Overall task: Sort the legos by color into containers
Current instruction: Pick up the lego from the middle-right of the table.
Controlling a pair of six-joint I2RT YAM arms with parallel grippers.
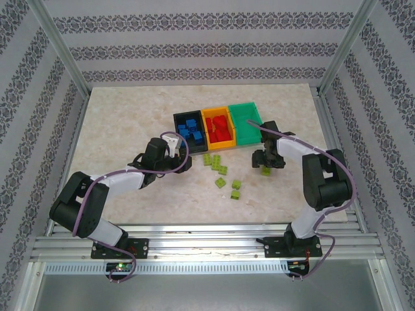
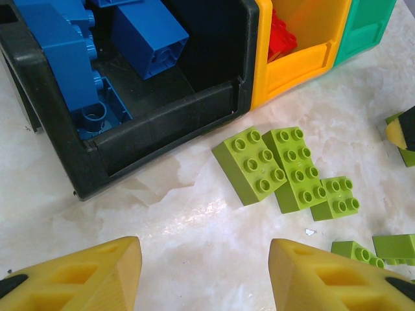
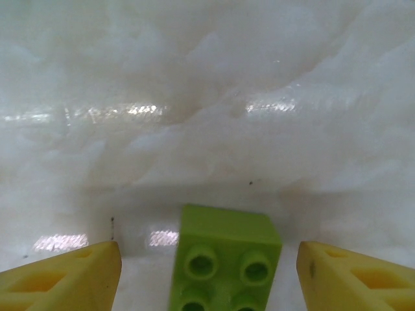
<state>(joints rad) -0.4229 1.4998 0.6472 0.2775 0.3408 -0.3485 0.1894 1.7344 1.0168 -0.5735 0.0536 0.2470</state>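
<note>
My right hand (image 3: pixel 207 275) is released, its fingers spread on either side of a lime brick (image 3: pixel 224 256) that lies studs-up on the counter (image 3: pixel 207 97) and touches neither finger. My left hand (image 2: pixel 204 269) is released too, low over the counter just in front of the black bin (image 2: pixel 162 133), which holds blue bricks (image 2: pixel 146 35). Beside it the orange-yellow bin (image 1: pixel 216 111) holds red bricks (image 1: pixel 219 129), and the green bin (image 1: pixel 246 106) stands next in the row. A lime cluster (image 2: pixel 279 165) lies near the black bin's front corner, with loose lime bricks (image 1: pixel 236 188) nearby.
</note>
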